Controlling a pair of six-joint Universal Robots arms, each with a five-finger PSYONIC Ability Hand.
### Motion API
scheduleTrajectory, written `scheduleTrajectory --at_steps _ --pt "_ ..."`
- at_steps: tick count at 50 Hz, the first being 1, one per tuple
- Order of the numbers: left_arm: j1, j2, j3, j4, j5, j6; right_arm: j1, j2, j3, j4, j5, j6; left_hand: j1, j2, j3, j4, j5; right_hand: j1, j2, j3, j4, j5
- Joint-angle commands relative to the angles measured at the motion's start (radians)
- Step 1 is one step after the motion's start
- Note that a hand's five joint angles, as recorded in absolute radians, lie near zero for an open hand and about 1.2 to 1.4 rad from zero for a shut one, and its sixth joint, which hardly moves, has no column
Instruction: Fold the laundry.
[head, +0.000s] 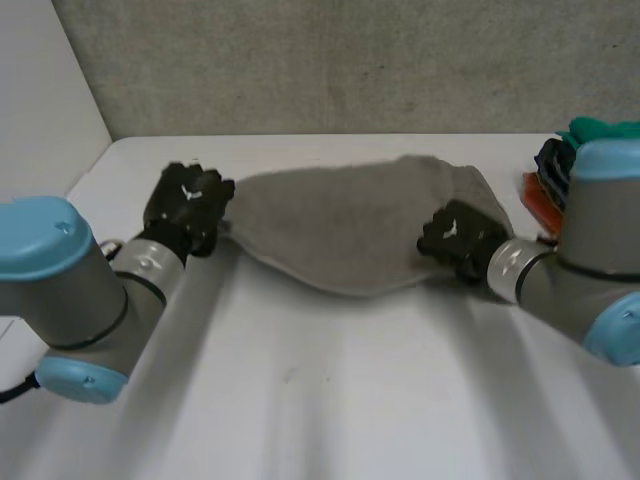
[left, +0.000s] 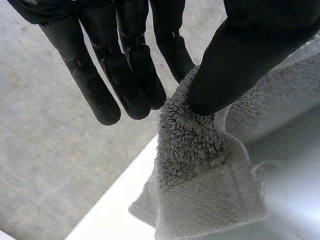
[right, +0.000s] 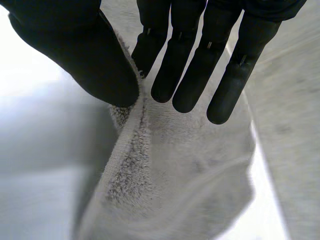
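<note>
A grey towel (head: 360, 225) hangs stretched between my two hands above the white table (head: 330, 400), sagging in the middle. My left hand (head: 188, 205) holds its left corner. In the left wrist view the thumb (left: 235, 60) pinches the fluffy towel corner (left: 200, 160) against a finger, while the other fingers (left: 125, 75) stay straight. My right hand (head: 455, 238) grips the towel's lower right edge. In the right wrist view the thumb (right: 80, 50) presses the hemmed towel edge (right: 165, 165) against the fingers (right: 200, 65).
A pile of coloured clothes (head: 560, 170) in green, dark blue and orange lies at the table's right edge, behind my right arm. A grey wall (head: 330, 60) rises beyond the table's far edge.
</note>
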Motion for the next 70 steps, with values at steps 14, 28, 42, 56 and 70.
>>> scheduleTrajectory --at_steps 14,28,42,56,70 --pt "0.01 0.037 -0.011 0.019 -0.001 -0.075 -0.219 -0.177 0.229 -0.15 0.022 0.785 0.253 0.199 0.203 0.194 0.23 -0.927 -0.943 -0.95 -0.951 -0.951" --pt "0.014 0.03 0.061 0.016 0.001 -0.099 -0.328 -0.023 0.268 -0.166 -0.005 0.145 0.253 0.199 0.203 0.194 0.23 -0.763 -0.778 -0.785 -0.787 -0.786" --pt "0.033 -0.064 0.262 -0.065 -0.004 -0.099 -0.327 0.058 0.165 -0.212 -0.071 0.253 0.253 0.199 0.203 0.194 0.23 -0.586 -0.602 -0.609 -0.61 -0.61" --pt "0.036 -0.087 0.324 -0.077 -0.007 -0.101 -0.322 0.138 0.047 -0.206 -0.067 0.366 0.253 0.199 0.203 0.194 0.23 -0.437 -0.453 -0.459 -0.461 -0.461" --pt "0.042 -0.064 0.273 -0.163 -0.008 -0.101 -0.31 0.08 0.018 -0.194 -0.053 0.421 0.253 0.199 0.203 0.194 0.23 0.287 0.272 0.265 0.263 0.264"
